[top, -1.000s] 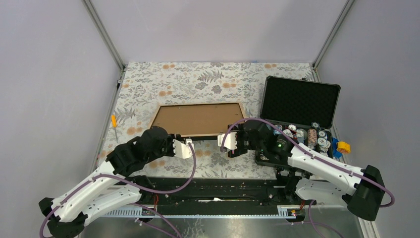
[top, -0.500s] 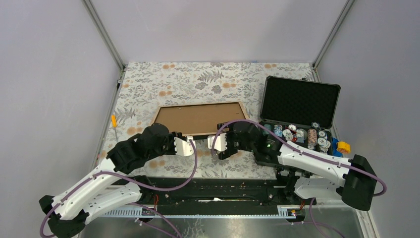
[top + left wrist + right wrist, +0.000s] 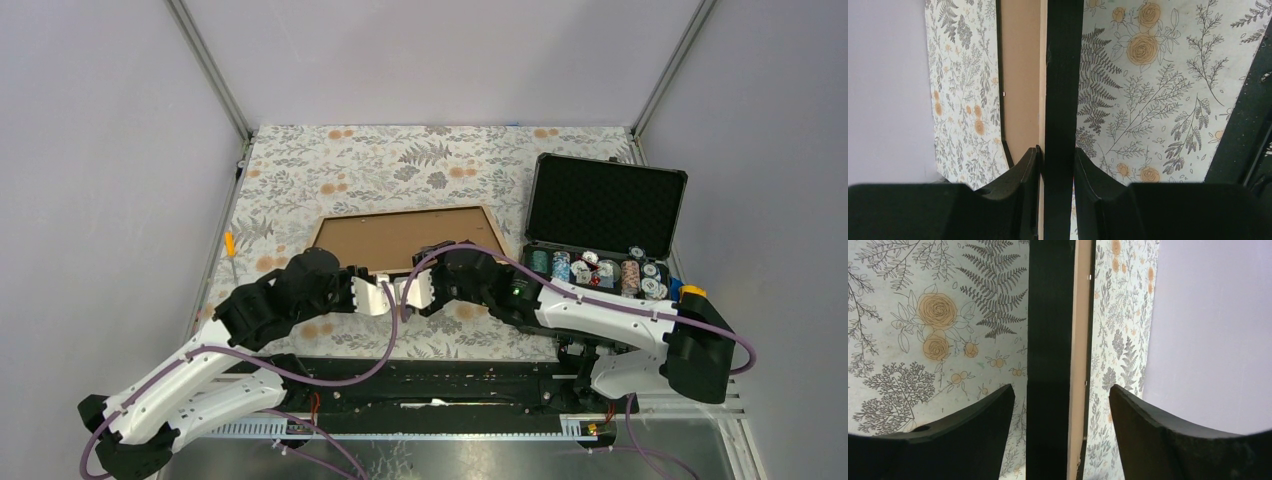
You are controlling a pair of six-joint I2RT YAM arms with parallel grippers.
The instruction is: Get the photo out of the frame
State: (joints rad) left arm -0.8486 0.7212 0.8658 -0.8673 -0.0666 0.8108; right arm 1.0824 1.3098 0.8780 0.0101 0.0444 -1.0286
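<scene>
The frame (image 3: 400,238) lies back up in the top view, its brown board showing inside a thin tan rim, near edge lifted. My left gripper (image 3: 383,295) is shut on that near edge. In the left wrist view the frame's black side (image 3: 1064,75) runs straight between the fingers, both pads pressed against it (image 3: 1057,165). My right gripper (image 3: 410,292) stands just right of the left one, open. In the right wrist view the frame's edge (image 3: 1050,315) passes between its spread fingers (image 3: 1061,400) with gaps on both sides. The photo is hidden.
An open black foam-lined case (image 3: 605,215) holding poker chips stands at the right. A yellow roll (image 3: 692,293) sits by the case's right end. A small orange-handled tool (image 3: 231,245) lies at the left edge of the floral cloth (image 3: 400,160).
My right gripper has slid left along the frame's near edge, ending close beside the left gripper. The left gripper kept its hold and hardly moved.
</scene>
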